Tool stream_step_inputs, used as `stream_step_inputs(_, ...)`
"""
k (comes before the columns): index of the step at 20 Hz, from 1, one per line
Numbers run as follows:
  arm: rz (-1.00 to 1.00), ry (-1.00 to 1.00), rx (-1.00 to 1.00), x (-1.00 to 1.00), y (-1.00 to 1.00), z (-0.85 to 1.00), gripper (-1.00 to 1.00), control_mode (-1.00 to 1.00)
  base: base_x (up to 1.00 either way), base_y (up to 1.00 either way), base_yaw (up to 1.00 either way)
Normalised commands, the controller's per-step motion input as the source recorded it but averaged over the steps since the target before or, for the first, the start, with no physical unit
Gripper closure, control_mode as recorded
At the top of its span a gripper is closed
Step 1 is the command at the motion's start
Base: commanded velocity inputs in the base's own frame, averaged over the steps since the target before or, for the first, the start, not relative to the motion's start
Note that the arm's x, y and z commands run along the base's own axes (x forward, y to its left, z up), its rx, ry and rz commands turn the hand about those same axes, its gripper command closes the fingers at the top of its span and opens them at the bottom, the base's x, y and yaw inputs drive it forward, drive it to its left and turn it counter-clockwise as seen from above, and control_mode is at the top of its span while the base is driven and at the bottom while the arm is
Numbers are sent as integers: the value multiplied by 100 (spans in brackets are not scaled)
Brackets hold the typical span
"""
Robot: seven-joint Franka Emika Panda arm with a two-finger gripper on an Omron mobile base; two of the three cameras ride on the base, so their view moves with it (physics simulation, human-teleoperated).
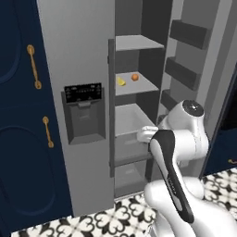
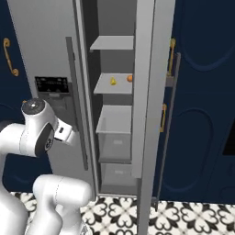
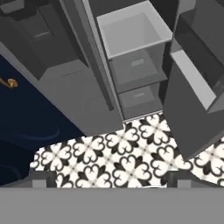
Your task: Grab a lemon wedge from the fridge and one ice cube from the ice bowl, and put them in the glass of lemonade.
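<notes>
Fridge point(image 1: 76, 55) right door open; lemon wedge point(image 1: 121, 81) sits on a middle shelf point(image 1: 139, 86), near a small round orange item point(image 1: 134, 77) but apart from it. Pincer point(image 3: 112, 177) is spread fully wide, holding nothing, aimed down at the patterned floor point(image 3: 118, 157) in front of the lower drawers point(image 3: 133, 68). Wedge looks tiny, light, probably soft and slippery; best pinched across its flat cut sides, gently, since it could squirt out or get nudged back on the shelf.
</notes>
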Motion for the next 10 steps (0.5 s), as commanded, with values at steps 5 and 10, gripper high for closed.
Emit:
stream_step_inputs(5, 0, 0, 0, 0, 0, 0, -100, 100, 34, -54, 0)
stream_step_inputs(10, 0, 0, 0, 0, 0, 0, -100, 100, 56, 50, 0)
